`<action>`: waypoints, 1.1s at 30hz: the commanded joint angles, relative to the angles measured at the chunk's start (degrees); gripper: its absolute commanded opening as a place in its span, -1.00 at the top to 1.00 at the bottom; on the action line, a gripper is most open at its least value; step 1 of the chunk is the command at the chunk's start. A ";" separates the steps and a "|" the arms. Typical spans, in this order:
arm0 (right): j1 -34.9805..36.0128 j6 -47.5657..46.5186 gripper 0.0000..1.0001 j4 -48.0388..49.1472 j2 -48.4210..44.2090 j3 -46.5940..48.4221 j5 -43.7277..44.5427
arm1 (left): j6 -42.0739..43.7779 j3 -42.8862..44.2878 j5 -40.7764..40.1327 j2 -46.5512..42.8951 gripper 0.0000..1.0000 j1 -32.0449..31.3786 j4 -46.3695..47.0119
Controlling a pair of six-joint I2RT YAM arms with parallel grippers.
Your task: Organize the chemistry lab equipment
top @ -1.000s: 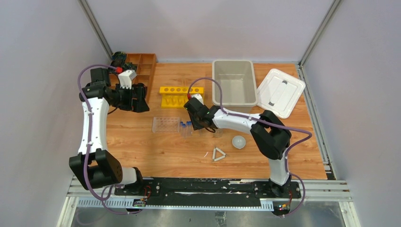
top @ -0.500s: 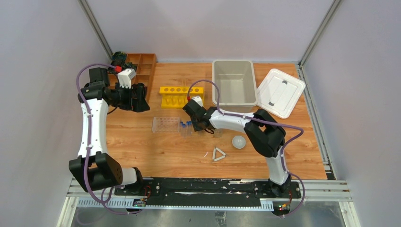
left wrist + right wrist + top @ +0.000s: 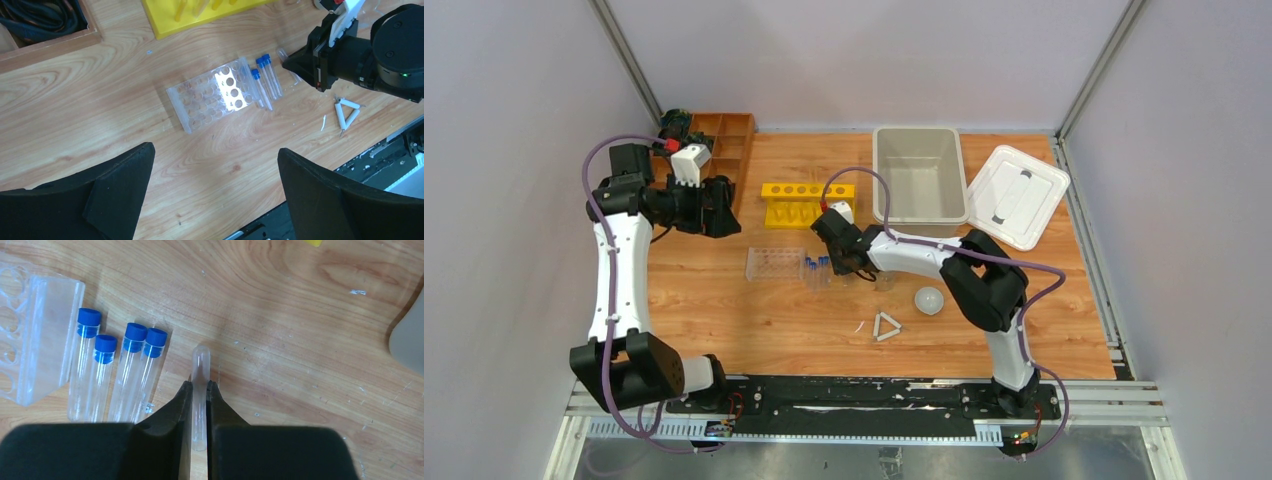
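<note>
Blue-capped tubes [image 3: 135,360], four, lie on the wooden surface [image 3: 300,315] beside the clear rack [image 3: 30,340]. We see the right end effector [image 3: 199,386] clamped on an uncapped tube [image 3: 201,360] nearby; the left end effector [image 3: 215,150] gapes apart.

I'm looking into a robot test cell: grey walls [image 3: 844,60] and metal corner posts [image 3: 629,60] box in a wooden tabletop [image 3: 754,320], a black rail [image 3: 874,392] at the bottom edge holds both arm bases [image 3: 639,370], and a clear plastic tube rack [image 3: 774,263] lies mid-frame.

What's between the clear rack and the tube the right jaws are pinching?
Four blue-capped tubes, side by side between rack and pinched tube; the right wrist view shows it.
</note>
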 commanded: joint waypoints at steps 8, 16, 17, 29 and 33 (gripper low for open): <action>2.28 4.70 1.00 7.79 -15.28 2.04 -3.80 | 1.01 -0.41 11.72 -3.90 -0.98 0.40 -0.60; 7.96 6.19 1.00 20.69 -17.75 6.86 -3.74 | -0.54 -1.62 21.78 -5.76 -0.83 0.12 -0.55; 8.61 6.58 1.00 21.81 -17.61 7.49 -3.53 | -0.67 -1.73 23.02 -6.05 -0.80 -0.12 -0.56; 11.11 14.70 1.00 30.17 -16.35 9.69 -2.48 | -1.33 -1.57 26.48 -5.81 -0.38 -3.19 -0.61; 11.27 16.10 1.00 31.35 -16.06 9.17 -2.59 | -1.65 -1.48 27.95 -5.26 -0.19 -3.23 -0.64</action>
